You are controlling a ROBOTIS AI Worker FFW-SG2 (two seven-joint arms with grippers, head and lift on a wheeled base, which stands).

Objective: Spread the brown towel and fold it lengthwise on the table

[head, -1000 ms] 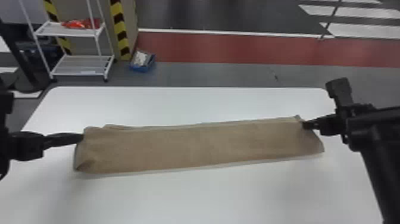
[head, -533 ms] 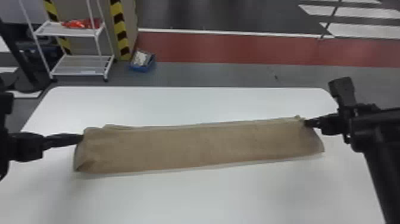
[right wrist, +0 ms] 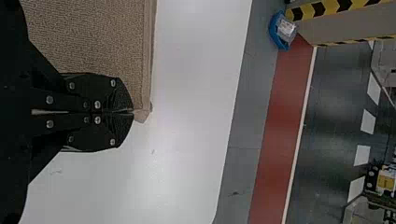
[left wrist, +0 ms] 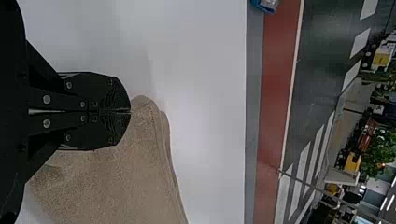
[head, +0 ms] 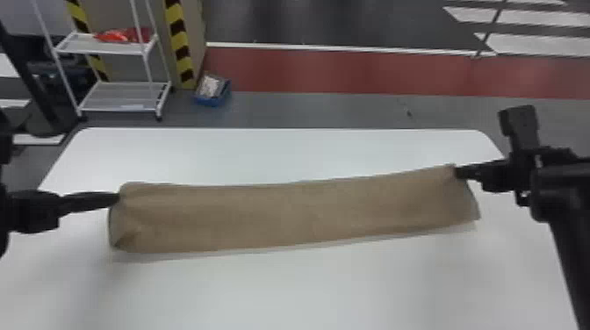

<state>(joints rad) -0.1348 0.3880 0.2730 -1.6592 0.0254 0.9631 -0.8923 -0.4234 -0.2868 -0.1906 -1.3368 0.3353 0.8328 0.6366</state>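
At left, my left hand pinches one end of the brown towel. Towel stretches as a long strip over the white tabletop. At its right end, my right hand grips the far corner.

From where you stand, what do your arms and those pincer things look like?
My left arm and right arm are black. The left gripper and right gripper match: each has two flat black fingers, broad and angular, with grooved ends and small round silvery screw heads.
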